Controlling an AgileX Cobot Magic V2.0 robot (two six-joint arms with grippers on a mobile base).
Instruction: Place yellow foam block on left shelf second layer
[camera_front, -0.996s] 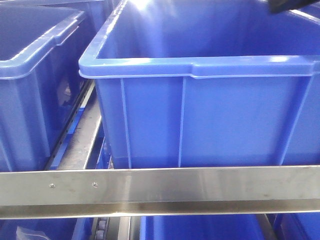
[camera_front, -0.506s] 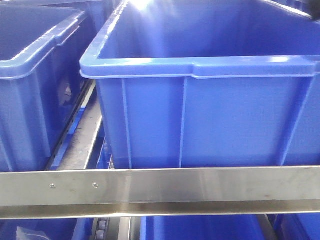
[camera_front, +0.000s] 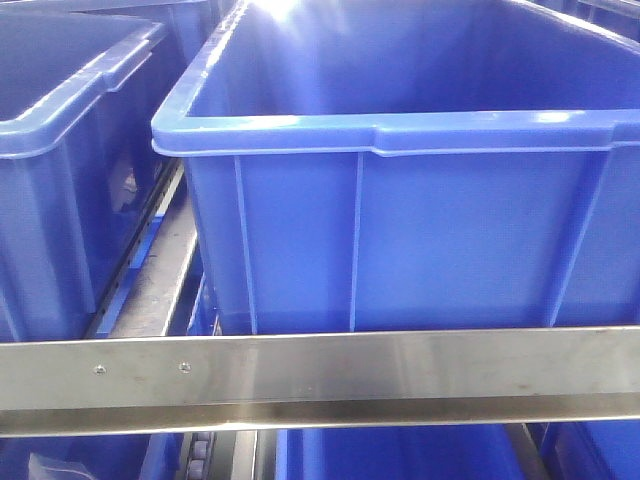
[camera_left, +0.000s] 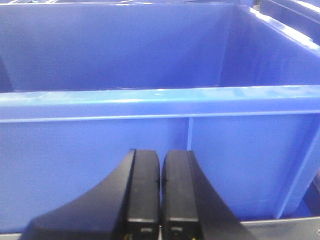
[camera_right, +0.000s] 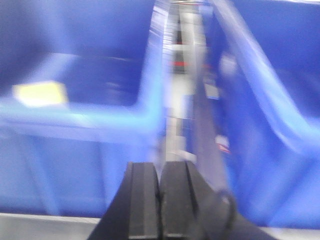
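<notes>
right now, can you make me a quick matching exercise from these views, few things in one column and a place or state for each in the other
Things:
1. left claw
2. yellow foam block
3. steel rail
4. right claw

Places or states:
A. lies inside a blue bin, seen blurred
B. shut and empty, facing a blue bin's front wall
C. runs across below the big blue bin
D. shut and empty, facing the gap between two bins

Pairs: 1-B, 2-A, 3-C, 4-D
</notes>
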